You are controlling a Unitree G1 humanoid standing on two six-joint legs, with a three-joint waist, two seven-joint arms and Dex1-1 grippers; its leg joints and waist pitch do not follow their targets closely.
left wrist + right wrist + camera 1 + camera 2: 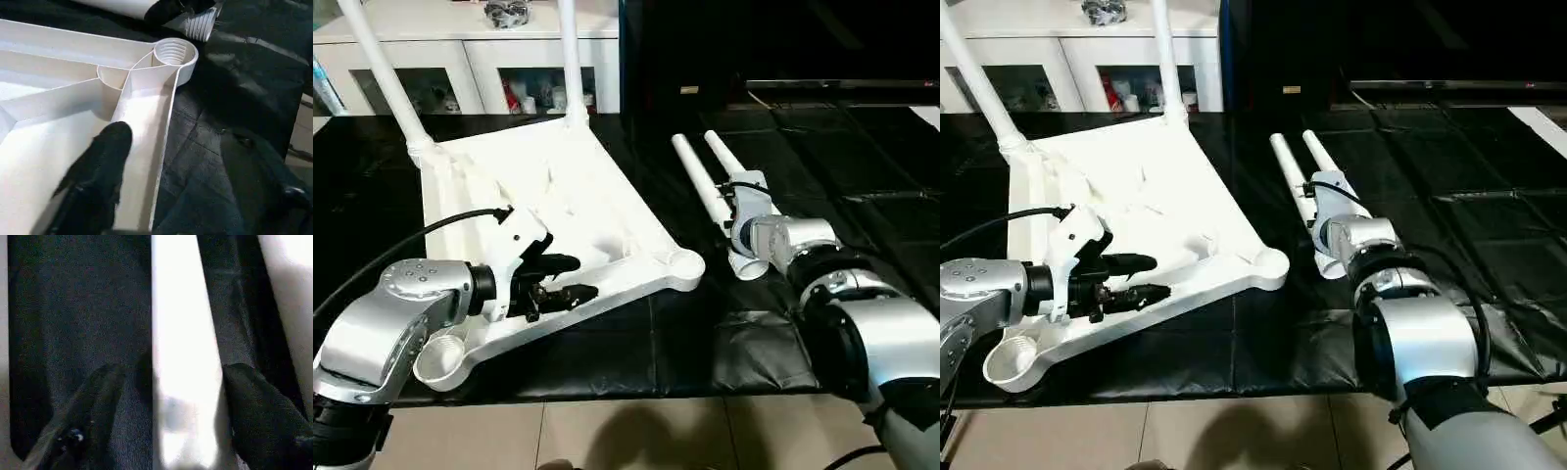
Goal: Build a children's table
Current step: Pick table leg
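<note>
tabletop [548, 211] upside down on black desk [862, 176], two legs [570, 54] socketed | left gripper [570, 278] jaws released over near rim | right gripper [168, 396] jaws released, straddling loose leg [183, 333] | second loose leg [697, 178] beside it

My forearms [382, 323] are silver; the tabletop [558, 196] and its legs [700, 186] are white, lying on a black sheet [822, 147].

The setting appeared to be an indoor demonstration or test room furnished like a home. A white cabinet [460, 59] with glass doors, holding small items, stood against the back wall. The work surface was covered in black sheeting [822, 176]. Pale floor tiles [636, 436] showed below.
</note>
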